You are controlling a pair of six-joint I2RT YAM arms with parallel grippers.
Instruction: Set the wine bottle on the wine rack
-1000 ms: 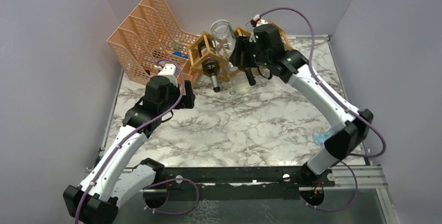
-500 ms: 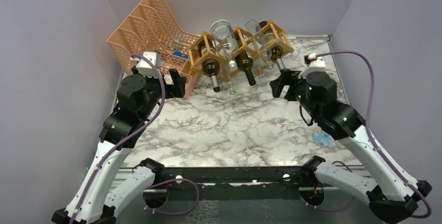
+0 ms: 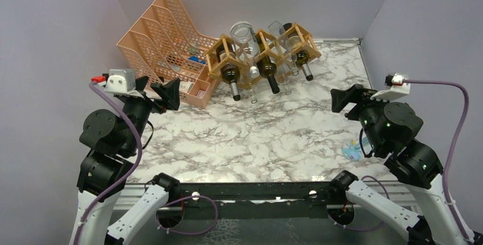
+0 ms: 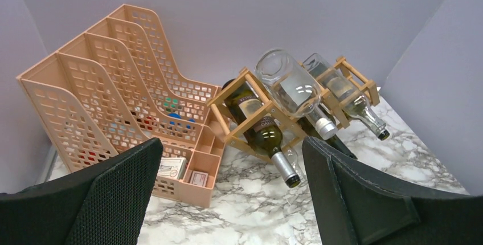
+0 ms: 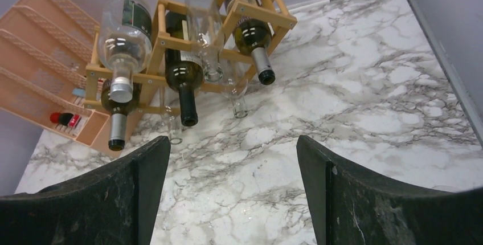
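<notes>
The wooden wine rack stands at the back of the marble table and holds three dark bottles, necks toward me. The wine bottle lies in its right cell, seen as well in the right wrist view as the wine bottle. Two clear bottles rest on top of the rack. My right gripper hangs open and empty well in front of the rack at the right. My left gripper is open and empty at the left, near the organizer. Wrist views show nothing held in either gripper.
A peach perforated file organizer stands left of the rack, with small boxes in its front tray. A small blue object lies near the table's right front edge. Grey walls close in the back and both sides.
My right gripper let go of the bottle at the rack's right cell and pulled back toward the near right. The left arm also drew back and rose to the left.
</notes>
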